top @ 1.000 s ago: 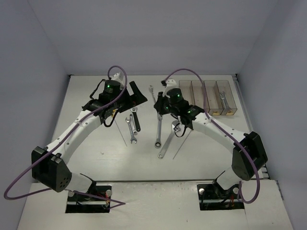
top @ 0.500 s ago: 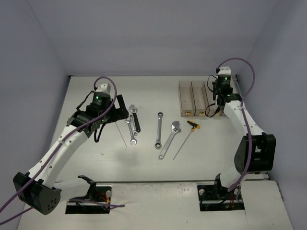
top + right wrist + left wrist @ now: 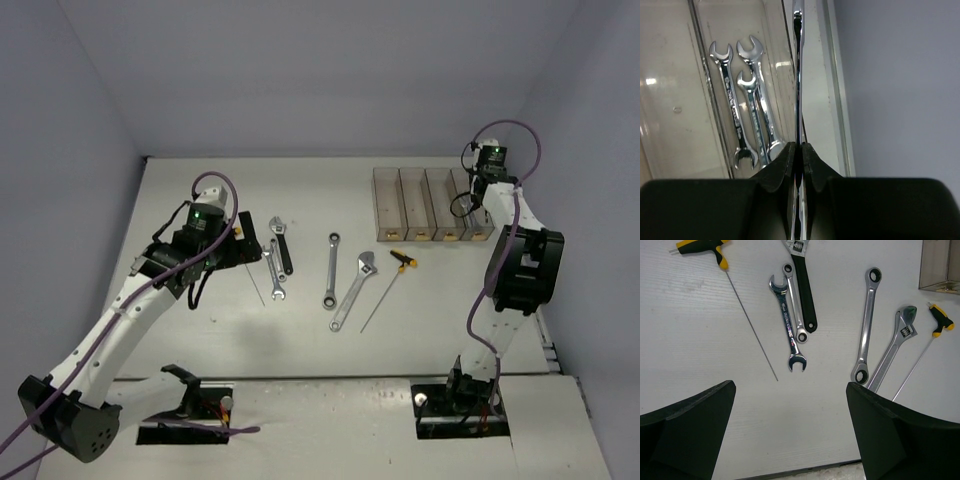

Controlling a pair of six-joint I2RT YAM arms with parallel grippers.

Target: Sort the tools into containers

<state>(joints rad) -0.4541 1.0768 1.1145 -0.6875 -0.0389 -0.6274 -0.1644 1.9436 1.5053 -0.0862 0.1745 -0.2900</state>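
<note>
My right gripper (image 3: 799, 147) is shut on a thin silver wrench (image 3: 798, 75), seen edge-on, over the rightmost of the four containers (image 3: 411, 206). Three silver wrenches (image 3: 747, 105) lie in that bin. My left gripper (image 3: 790, 390) hangs open over bare table, nearer than the loose tools. These are a black-handled spanner (image 3: 805, 290), two silver wrenches (image 3: 787, 322), a ratchet wrench (image 3: 866, 325), a silver adjustable spanner (image 3: 892, 347) and two yellow-black T-handle drivers (image 3: 700, 246) (image 3: 940, 322). From above, the left gripper (image 3: 240, 245) is left of the tools and the right gripper (image 3: 474, 198) is at the bins.
The bins stand in a row at the back right, close to the table's right edge (image 3: 520, 250). Grey walls enclose the table on three sides. The table's near edge (image 3: 805, 471) shows just below my left fingers.
The right arm has swung from the table's middle to the rightmost bin, still shut on its wrench. The left arm has drawn back to the left and nearer, jaws staying open.
</note>
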